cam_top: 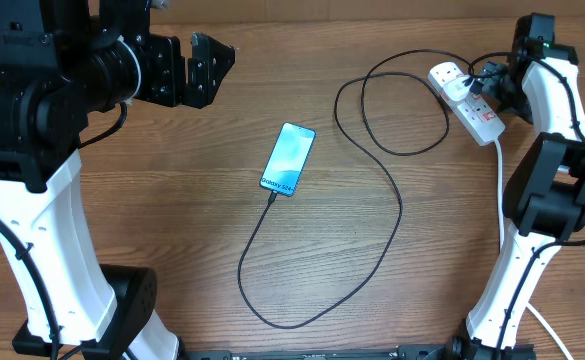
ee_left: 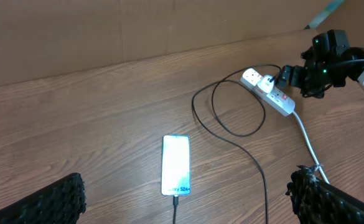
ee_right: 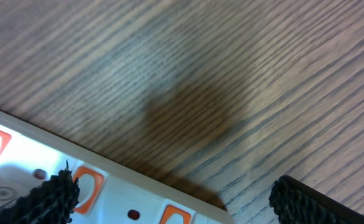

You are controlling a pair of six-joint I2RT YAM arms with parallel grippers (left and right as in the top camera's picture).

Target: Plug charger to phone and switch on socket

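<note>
Charger (cam_top: 400, 208) meets phone (cam_top: 289, 158) — right fingers (ee_right: 306, 202) spread above socket (cam_top: 477, 115).

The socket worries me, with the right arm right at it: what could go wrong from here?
1. The right gripper is wide open, one of its fingers over the socket, the other over the table; a press could miss the red switch and shove the strip.
2. The charger loops close by the socket; snagging it might tug its tip from the phone.
</note>
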